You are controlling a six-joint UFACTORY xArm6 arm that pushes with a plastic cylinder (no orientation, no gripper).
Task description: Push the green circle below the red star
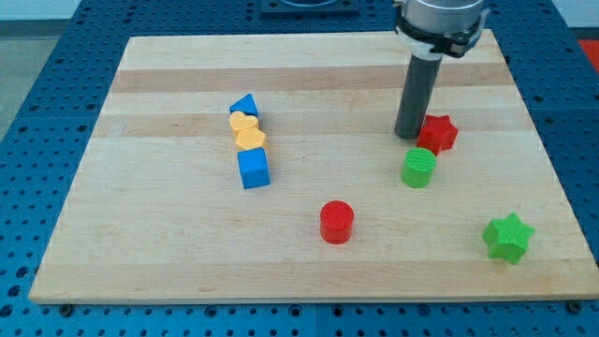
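The green circle (418, 168) is a short green cylinder on the wooden board, right of centre. The red star (437, 133) lies just above it and slightly to its right; the two nearly touch. My tip (409, 137) comes down from the view's top and rests on the board just left of the red star, right above the green circle's upper left edge. The rod is right beside the star's left side.
A red cylinder (336, 222) sits lower in the middle. A green star (508, 237) lies at lower right. At left, a blue triangle (244, 106), a yellow heart (247, 133) and a blue cube (253, 168) form a column. The board's edge (309, 299) runs along the bottom.
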